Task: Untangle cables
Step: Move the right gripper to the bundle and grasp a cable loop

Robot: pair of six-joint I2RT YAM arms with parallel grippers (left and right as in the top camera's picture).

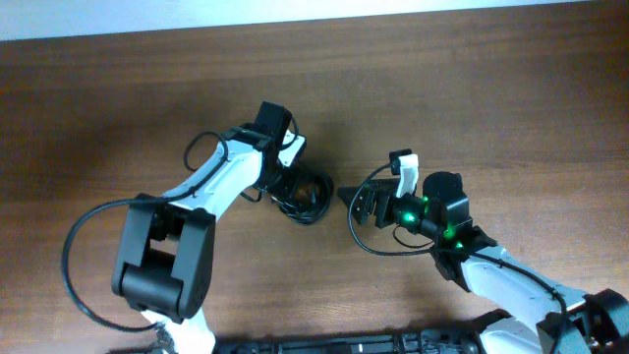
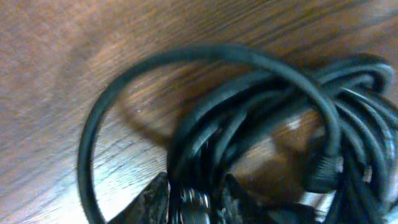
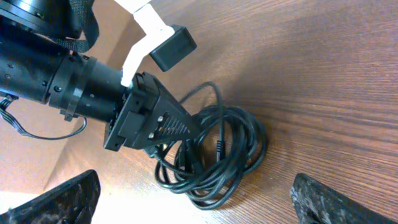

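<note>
The cables (image 1: 310, 194) lie as one black tangle of several loops on the wooden table. My left gripper (image 1: 287, 187) is down on the tangle's left side. In the left wrist view its fingers (image 2: 194, 202) are closed around a few strands and a silvery plug end, with the cables (image 2: 249, 124) filling the frame. My right gripper (image 1: 356, 202) is open and empty just right of the tangle. In the right wrist view its two fingers (image 3: 205, 202) are spread wide, and the cables (image 3: 214, 158) lie ahead of them, apart from both.
The left arm's wrist and white camera mount (image 3: 149, 37) reach over the tangle from the upper left in the right wrist view. A thicker black wire (image 1: 74, 246) loops off the left arm. The wooden table (image 1: 491, 88) extends all around.
</note>
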